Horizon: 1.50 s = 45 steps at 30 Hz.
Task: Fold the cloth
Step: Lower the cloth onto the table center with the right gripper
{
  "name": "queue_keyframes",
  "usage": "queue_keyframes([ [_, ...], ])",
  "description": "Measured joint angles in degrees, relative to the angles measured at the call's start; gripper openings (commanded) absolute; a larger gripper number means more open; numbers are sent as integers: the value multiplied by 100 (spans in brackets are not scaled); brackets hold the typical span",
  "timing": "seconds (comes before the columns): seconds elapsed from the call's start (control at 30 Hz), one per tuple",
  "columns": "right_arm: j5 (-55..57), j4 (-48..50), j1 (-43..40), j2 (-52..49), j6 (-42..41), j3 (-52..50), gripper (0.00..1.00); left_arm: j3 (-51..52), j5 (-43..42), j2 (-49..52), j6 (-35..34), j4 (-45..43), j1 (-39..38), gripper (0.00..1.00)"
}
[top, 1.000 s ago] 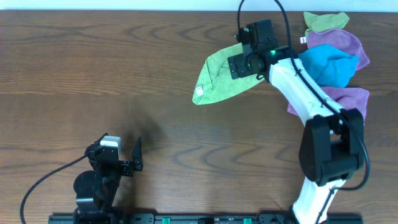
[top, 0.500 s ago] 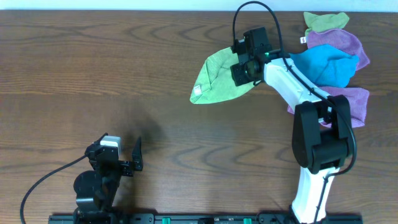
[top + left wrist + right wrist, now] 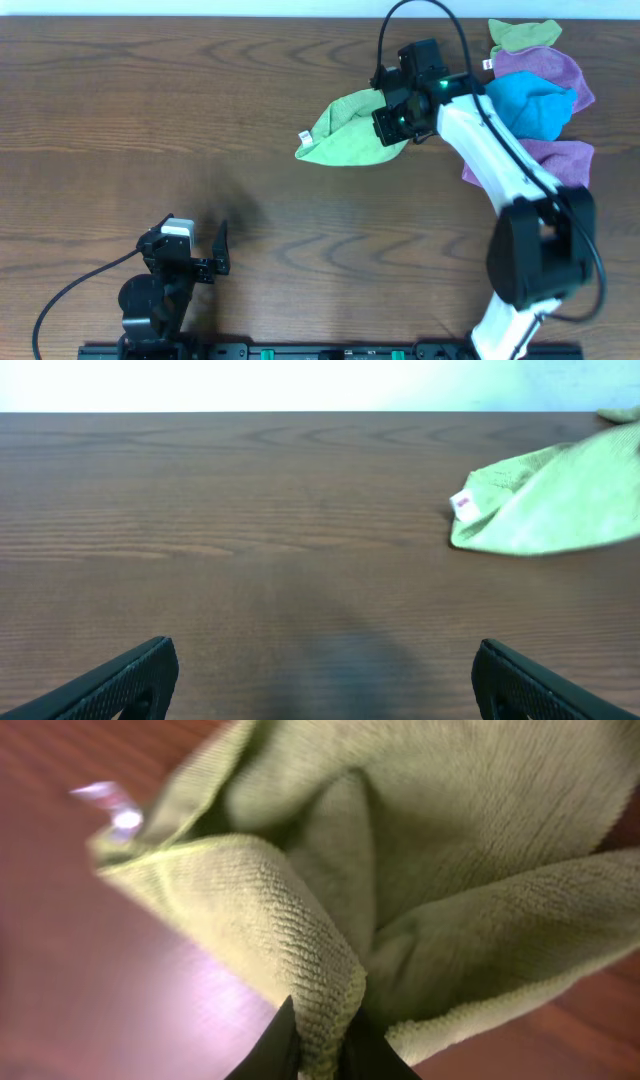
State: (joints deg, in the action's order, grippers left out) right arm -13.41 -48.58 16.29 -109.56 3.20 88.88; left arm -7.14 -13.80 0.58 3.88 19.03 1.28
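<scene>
Plain lime green is covering the cloth [image 3: 345, 135], and its small tag [image 3: 303, 137] is showing white. The table [image 3: 150, 120] is displaying dark brown wood grain. The blue cloth [image 3: 530, 105] is glowing bright turquoise. The purple cloths [image 3: 562, 70] are peeking out from beneath it, and a duller olive-green cloth [image 3: 525, 35] is lying at its far edge.

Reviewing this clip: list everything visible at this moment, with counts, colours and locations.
cloth: one, lime green with white tag, far half of table, right of centre
olive-green cloth: one, dull green, far right corner
blue cloth: one, blue, right edge pile
purple cloths: count unclear, purple, under the blue one
table: one, brown wood
left gripper: one, black, open, near left
right gripper: one, black, shut on the cloth
</scene>
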Motion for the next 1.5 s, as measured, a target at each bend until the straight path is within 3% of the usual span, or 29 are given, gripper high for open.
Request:
queue_keyframes([
  [0.1,-33,-238,166,326,33,0,1,0,2,0,0,0,0,95],
  [0.17,-48,-463,315,400,11,4,4,0,0,0,0,0,0,95],
  [0.33,-57,-944,660,385,15,4,2,0,0,0,0,0,0,95],
  [0.37,-55,-1001,741,385,15,4,11,0,2,0,0,0,0,95],
  [0.4,-57,-1064,817,385,-7,4,34,0,2,0,0,0,0,95],
  [0.47,-57,-1187,988,385,0,4,49,0,2,0,0,0,0,95],
  [0.53,-59,-1252,1158,385,-2,4,75,0,0,0,0,0,0,95],
  [0.63,-52,-1261,1427,385,4,4,81,0,0,0,0,0,0,95],
  [0.83,437,-1027,1576,385,20,4,77,0,0,0,0,0,0,95],
  [1.2,1110,-262,1113,306,20,4,77,0,0,0,0,0,0,95],
  [1.27,1154,-205,966,186,24,4,70,0,0,0,0,0,0,95],
  [1.37,1176,-254,767,-144,11,4,52,0,0,0,0,0,0,95],
  [1.5,1145,-361,621,-647,13,2,50,0,2,0,0,0,0,95],
])
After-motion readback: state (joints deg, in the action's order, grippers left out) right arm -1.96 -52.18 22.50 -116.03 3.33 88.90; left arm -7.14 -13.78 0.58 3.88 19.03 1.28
